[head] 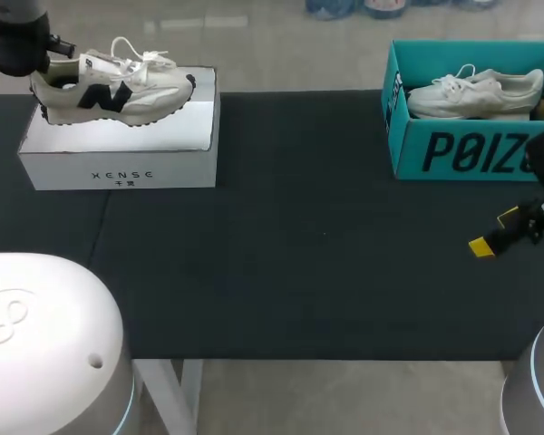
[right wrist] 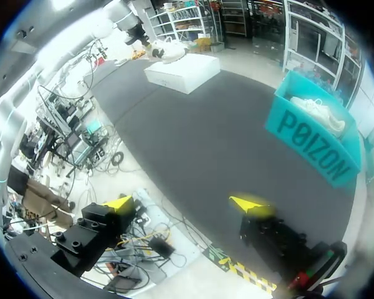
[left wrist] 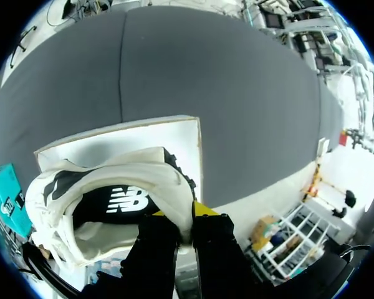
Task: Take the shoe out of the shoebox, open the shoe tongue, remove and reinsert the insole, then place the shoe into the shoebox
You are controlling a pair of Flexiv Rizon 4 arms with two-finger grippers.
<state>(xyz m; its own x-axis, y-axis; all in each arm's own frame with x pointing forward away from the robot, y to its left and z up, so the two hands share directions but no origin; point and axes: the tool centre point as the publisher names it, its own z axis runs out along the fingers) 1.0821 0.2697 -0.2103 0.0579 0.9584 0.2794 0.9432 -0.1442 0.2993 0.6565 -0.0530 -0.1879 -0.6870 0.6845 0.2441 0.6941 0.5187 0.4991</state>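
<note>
A cream sneaker (head: 118, 91) with a dark logo is held upright just above the white shoebox (head: 118, 168) at the far left. My left gripper (head: 69, 56) is at its heel. In the left wrist view the gripper (left wrist: 186, 215) is shut on the heel collar of the sneaker (left wrist: 112, 180), whose dark insole shows inside, with the white shoebox (left wrist: 174, 134) beneath. My right gripper (head: 495, 232) hangs open and empty over the table's right side, in front of the teal box. Its wrist view shows the gripper (right wrist: 184, 204) with fingers wide apart and nothing between them.
A teal shoebox (head: 462, 149) stands at the back right with a second white sneaker (head: 476, 93) inside. The right wrist view shows the same teal shoebox (right wrist: 311, 140) ahead of the gripper and the white shoebox (right wrist: 184, 71) far across the dark table (head: 299, 254).
</note>
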